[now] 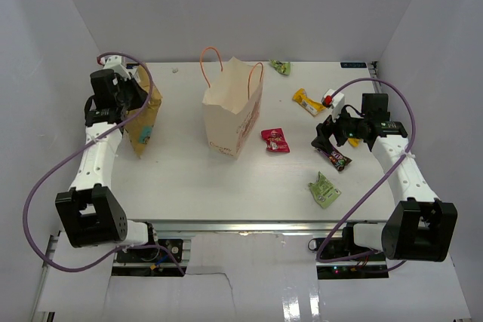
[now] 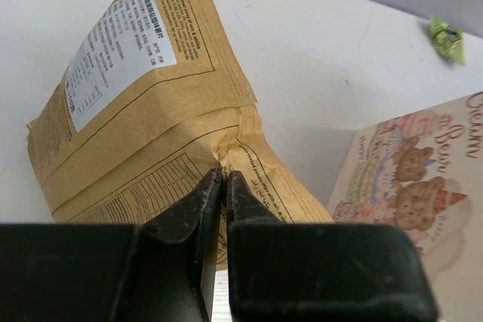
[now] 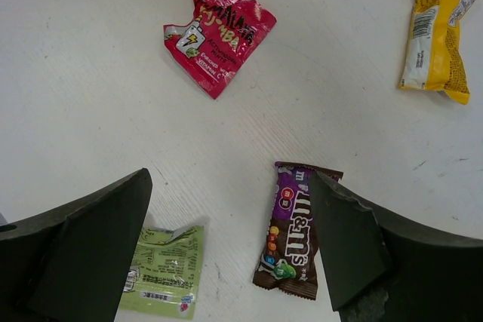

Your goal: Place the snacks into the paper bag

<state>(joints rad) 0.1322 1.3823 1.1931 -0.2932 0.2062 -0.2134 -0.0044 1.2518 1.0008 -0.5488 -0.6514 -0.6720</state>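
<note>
We see left gripper [image 2: 224, 182] clamped on chip bag [image 2: 143, 118] seam — likely light, crinkly; right gripper [image 3: 230, 194] spread wide over purple packet [image 3: 293, 235] — thin, pinch across middle.

Bright, even overhead light whitens the table [image 1: 189, 186]; shadows are soft. Glare streaks the top view at six o'clock. The right gripper's fingers [image 3: 90, 246], close up, seem slightly out of focus.

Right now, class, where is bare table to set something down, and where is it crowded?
Free: near strip in front of the paper bag; gap between chip bag and paper bag. Crowded: right side, among red packet, purple packet, yellow packet.
</note>
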